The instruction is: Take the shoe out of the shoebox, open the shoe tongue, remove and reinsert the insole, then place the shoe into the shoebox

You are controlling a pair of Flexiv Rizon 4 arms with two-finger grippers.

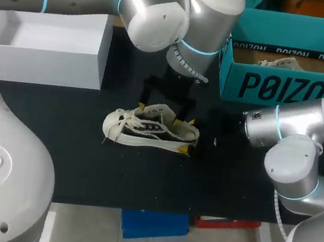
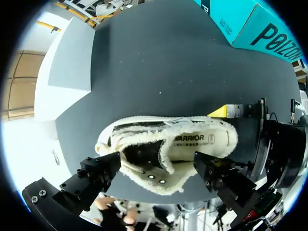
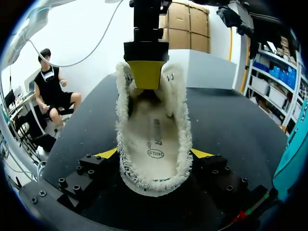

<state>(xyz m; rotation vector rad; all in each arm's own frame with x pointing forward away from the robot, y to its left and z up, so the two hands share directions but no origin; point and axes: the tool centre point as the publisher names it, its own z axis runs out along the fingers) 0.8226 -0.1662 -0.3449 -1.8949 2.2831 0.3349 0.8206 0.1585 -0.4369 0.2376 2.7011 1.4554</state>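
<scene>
A cream canvas shoe [image 1: 148, 132] with a fleecy lining stands on its sole in the middle of the black table [image 1: 84, 164], its laces towards the left. My right gripper [image 1: 188, 137] holds its heel, one yellow tip against each side. In the right wrist view the heel sits between that gripper's [image 3: 154, 154] fingers and the printed insole [image 3: 156, 144] shows inside. My left gripper [image 1: 160, 113] hangs open over the shoe's mouth. One of its yellow fingertips [image 3: 146, 72] sits at the tongue end of the opening. From the left wrist the shoe [image 2: 168, 144] lies between my spread left gripper [image 2: 156, 163].
The teal shoebox [image 1: 286, 86] stands open at the back right, with something pale lying inside it. A white box [image 1: 47, 40] stands at the back left. Bare black table lies in front of the shoe.
</scene>
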